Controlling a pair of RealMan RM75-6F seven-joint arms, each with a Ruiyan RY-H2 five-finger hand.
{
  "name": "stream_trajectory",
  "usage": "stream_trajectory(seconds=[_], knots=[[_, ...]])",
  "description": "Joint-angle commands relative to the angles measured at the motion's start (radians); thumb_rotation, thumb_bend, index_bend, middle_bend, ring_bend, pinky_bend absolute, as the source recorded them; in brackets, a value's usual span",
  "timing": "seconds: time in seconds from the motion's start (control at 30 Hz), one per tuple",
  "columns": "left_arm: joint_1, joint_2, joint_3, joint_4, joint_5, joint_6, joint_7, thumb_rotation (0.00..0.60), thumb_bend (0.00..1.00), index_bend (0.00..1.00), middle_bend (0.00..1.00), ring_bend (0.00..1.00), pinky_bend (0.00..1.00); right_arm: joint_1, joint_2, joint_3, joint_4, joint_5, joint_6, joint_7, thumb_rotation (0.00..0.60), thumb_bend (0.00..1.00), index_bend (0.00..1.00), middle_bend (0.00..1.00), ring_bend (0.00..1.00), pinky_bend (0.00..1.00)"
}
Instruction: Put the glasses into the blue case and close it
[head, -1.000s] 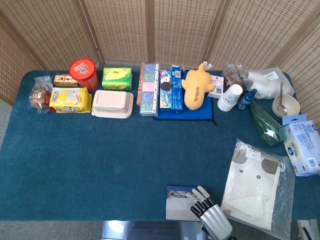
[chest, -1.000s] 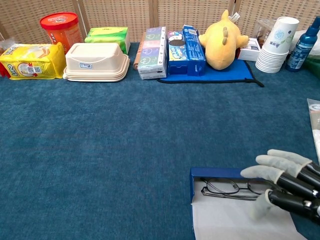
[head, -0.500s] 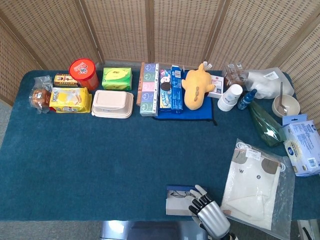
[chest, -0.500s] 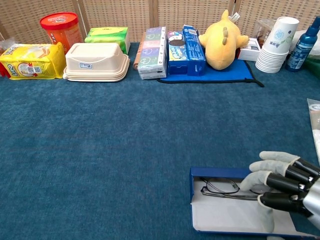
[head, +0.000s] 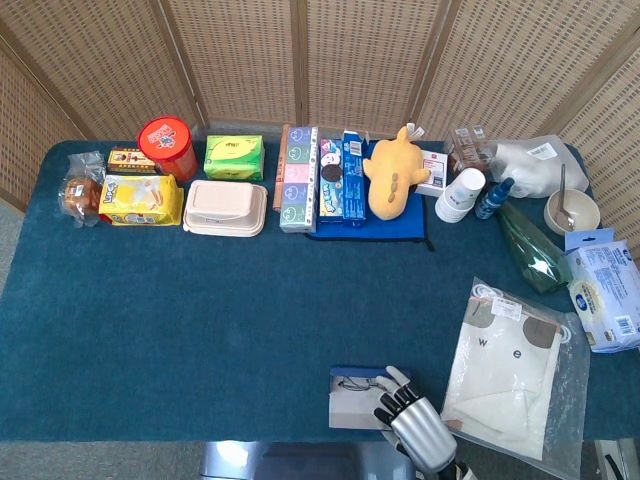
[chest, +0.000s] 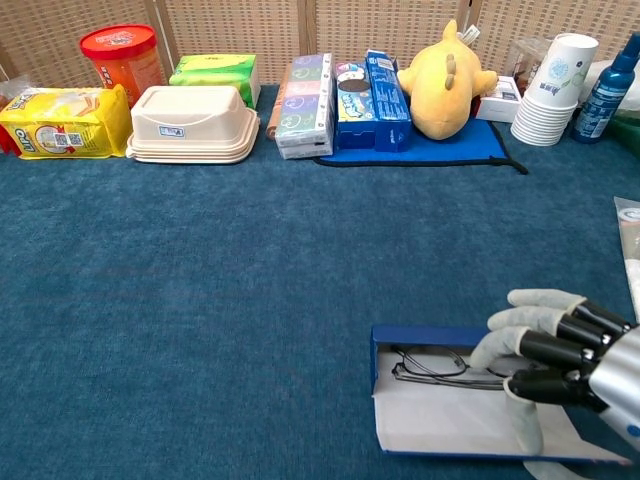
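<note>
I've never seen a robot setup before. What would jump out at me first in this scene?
Probably the grey mechanical right hand at the near edge of the table, its pale-tipped fingers reaching over an open blue case with a pair of glasses lying inside. After that, the yellow plush toy in the crowded row of snack boxes along the far edge.

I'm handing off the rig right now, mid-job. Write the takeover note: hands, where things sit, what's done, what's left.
Right hand: over the right end of the open blue case, fingers curled at the glasses; actual grip unclear.
Left hand: not in view.
Glasses lie inside the case, along its far wall. The case sits at the table's near edge.
Done: glasses in.
Left: withdraw the hand, fold the lid over, close it.
</note>
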Motion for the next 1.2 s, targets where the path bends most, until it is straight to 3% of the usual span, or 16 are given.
stream_trajectory(seconds=[0.03,0.67,1.2], knots=[[-0.001,-0.001,0.000,-0.001,0.000,-0.002,0.002,0.589,0.29,0.14,0.10,0.01,0.00,0.019,0.018,0.013,-0.038,0.007,-0.025,-0.016,0.600,0.28,0.63,0.34,0.22,0.16],[-0.009,-0.010,-0.002,-0.010,-0.010,-0.023,0.014,0.586,0.29,0.14,0.10,0.01,0.00,0.131,0.063,0.120,-0.165,0.078,-0.164,-0.050,0.600,0.27,0.62,0.34,0.22,0.16],[-0.010,-0.021,-0.005,0.011,-0.025,-0.036,-0.006,0.588,0.29,0.14,0.10,0.01,0.00,0.224,0.003,0.208,-0.128,0.149,-0.260,-0.057,0.600,0.24,0.32,0.23,0.17,0.16]])
